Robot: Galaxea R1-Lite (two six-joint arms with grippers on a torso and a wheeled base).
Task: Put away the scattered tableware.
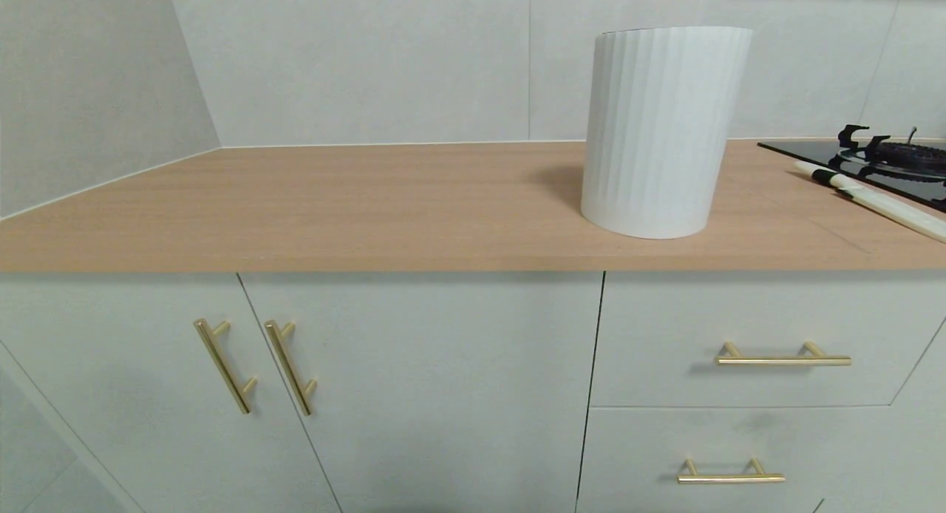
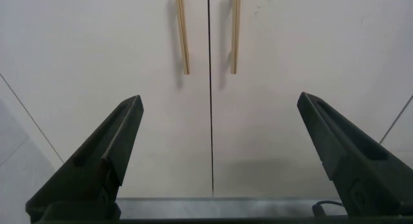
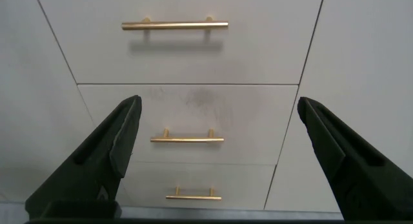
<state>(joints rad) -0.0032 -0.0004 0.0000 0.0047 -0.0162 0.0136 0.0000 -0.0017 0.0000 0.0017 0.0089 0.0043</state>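
Lying at the right end of the wooden countertop (image 1: 369, 202), the long white utensil (image 1: 887, 206) with a dark band rests flat just beside the edge of the black cooktop (image 1: 809, 154); you cannot tell from the head view what kind of utensil it is. To its left, near but not touching, the white ribbed container (image 1: 658, 128) stands upright on the countertop, close to the front edge. Below the countertop, note the cabinet doors (image 1: 443, 387) with vertical gold handles on the left and the drawers (image 1: 739, 313) with horizontal gold handles on the right. The left gripper (image 2: 219, 98) faces the seam between two cabinet doors, its fingers spread wide with nothing between them. The right gripper (image 3: 219, 100) faces the drawer fronts, its fingers likewise released and wide apart, holding nothing.
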